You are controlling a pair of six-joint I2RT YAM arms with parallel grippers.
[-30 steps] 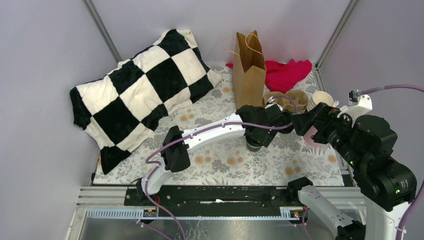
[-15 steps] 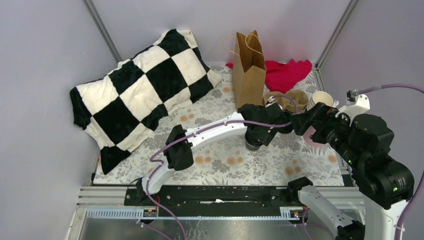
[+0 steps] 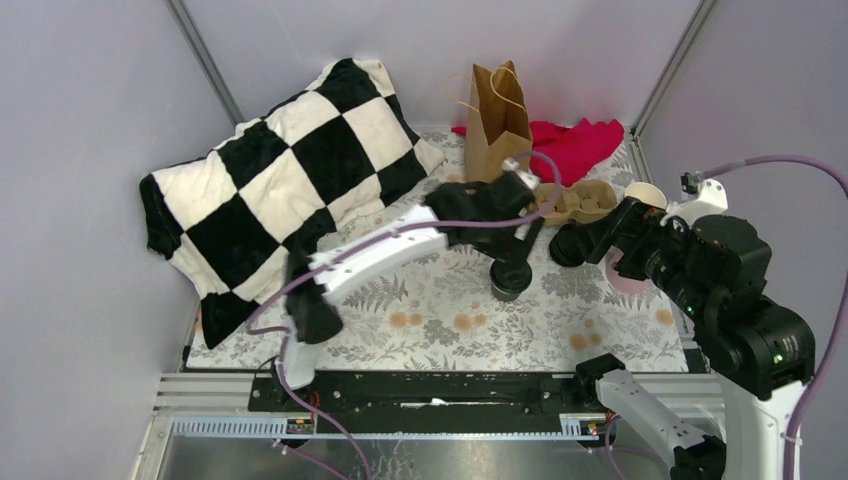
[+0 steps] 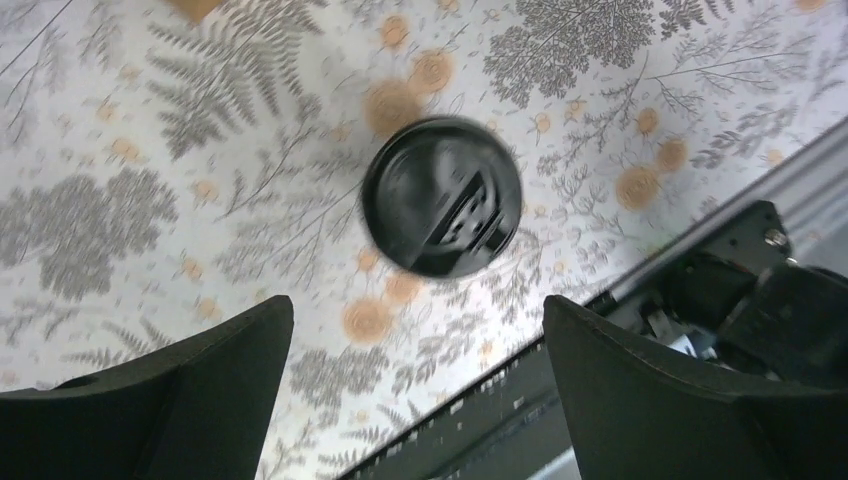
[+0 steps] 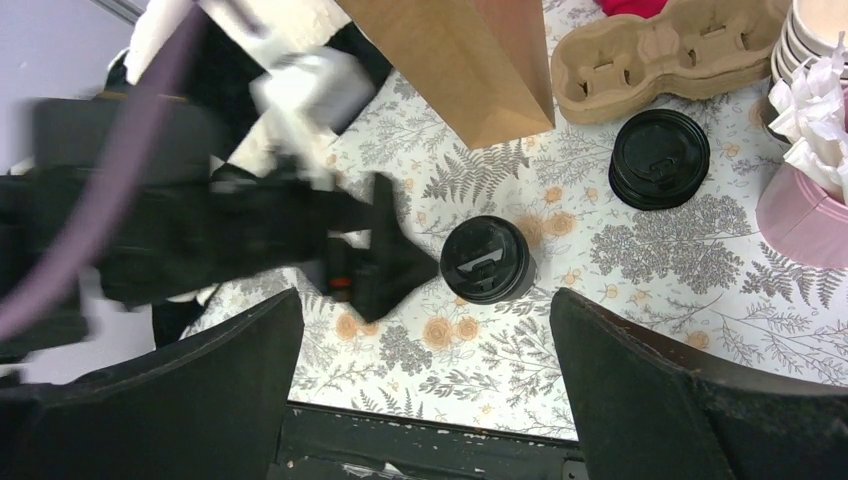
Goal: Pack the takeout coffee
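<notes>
Black and lidded, the coffee cup stands upright on the flowered tablecloth. It is near the middle of the table, on the near side of the brown paper bag, which stands upright toward the far edge. The left gripper hangs just above the cup with its jaws spread wide and nothing between them. In its own wrist view the cup's lid shows beyond the two fingers, untouched. The right gripper hovers to the right of the cup, also wide open and empty. Its wrist view shows a second black lid farther right, near the cardboard cup carrier (whether a cup sits under that lid I cannot tell). A pink cup stands at the right edge, beside a stack of white paper cups. A black-and-white checked pillow leans at the far left. A red cloth lies behind the bag on the right.
</notes>
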